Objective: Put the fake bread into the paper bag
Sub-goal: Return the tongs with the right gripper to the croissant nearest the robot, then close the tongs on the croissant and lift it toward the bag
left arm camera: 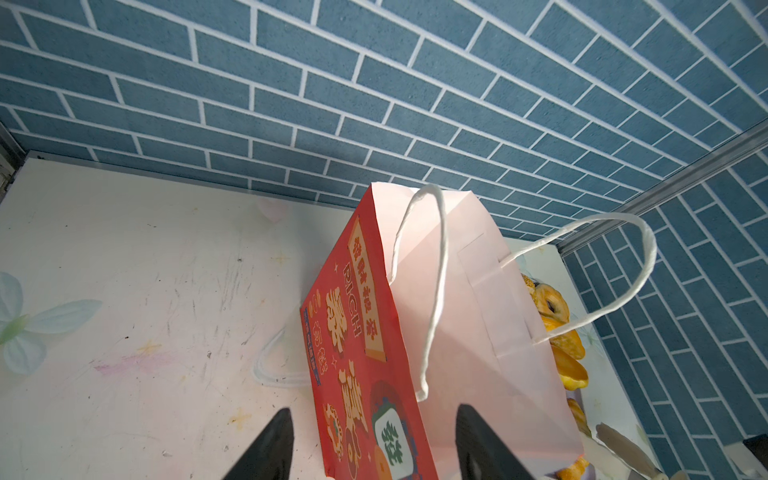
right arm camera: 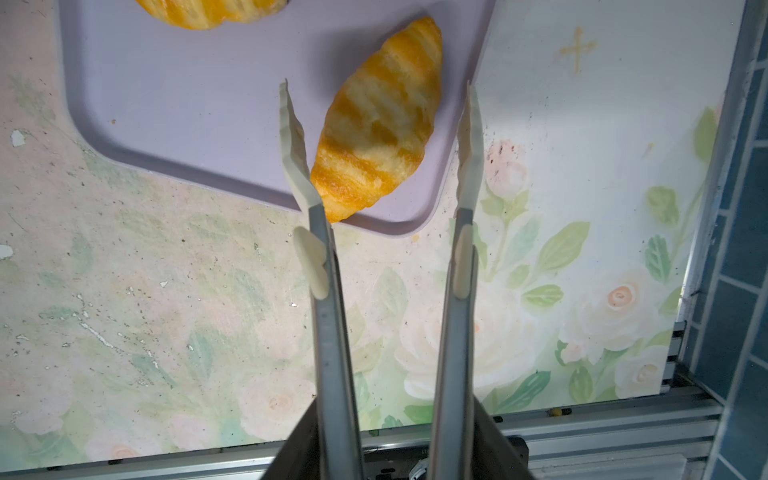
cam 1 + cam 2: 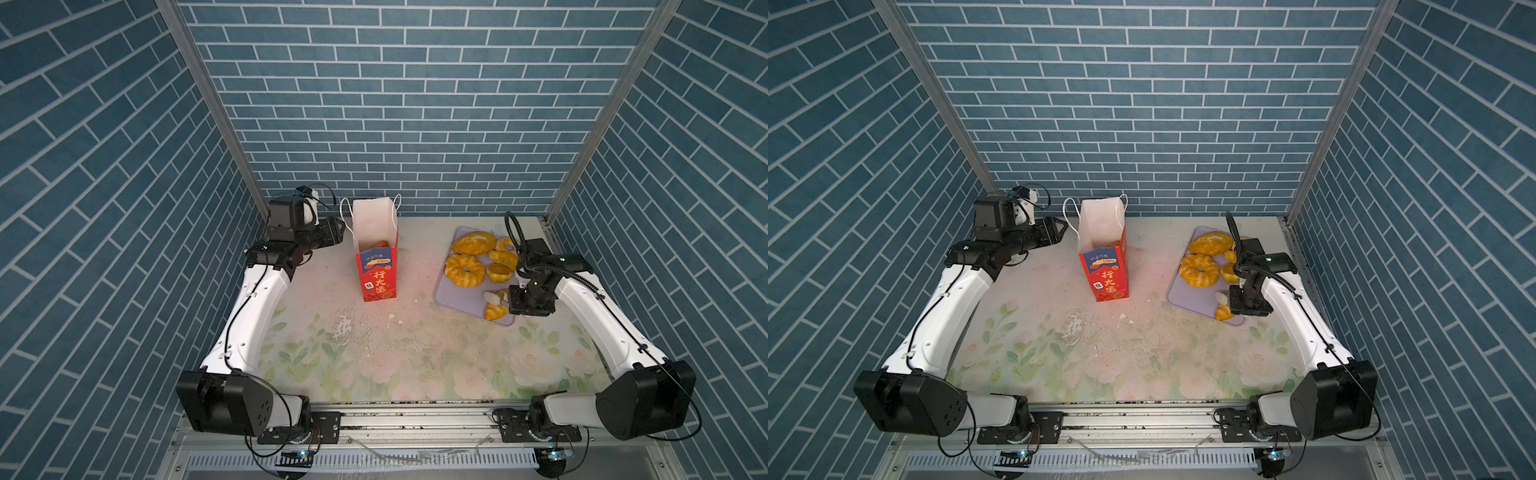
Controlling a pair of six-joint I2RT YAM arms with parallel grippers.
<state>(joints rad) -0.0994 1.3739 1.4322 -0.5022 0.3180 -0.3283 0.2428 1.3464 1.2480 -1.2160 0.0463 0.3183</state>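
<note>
Right tool (image 2: 395,451) is clamped on a pair of tongs (image 2: 328,291). The blades stand apart and nothing is caught between them.

A croissant (image 2: 374,120) lies straight ahead of the blades on the near corner of the lilac tray (image 2: 166,104). Its long axis runs roughly along the blades, slightly skewed, and its near tip sits hard against one blade and off-centre in the gap. I can't tell how far the blades hang above it. To my eye, the tongs want a small sideways shift before closing across the short width.

The remaining bread (image 3: 473,243) is on the same tray, by the right arm.

The paper bag (image 3: 376,270) stands upright, well apart across the desk, with one piece (image 3: 380,244) inside.

Left tool (image 3: 337,233) is open, just beside the bag's rim.
</note>
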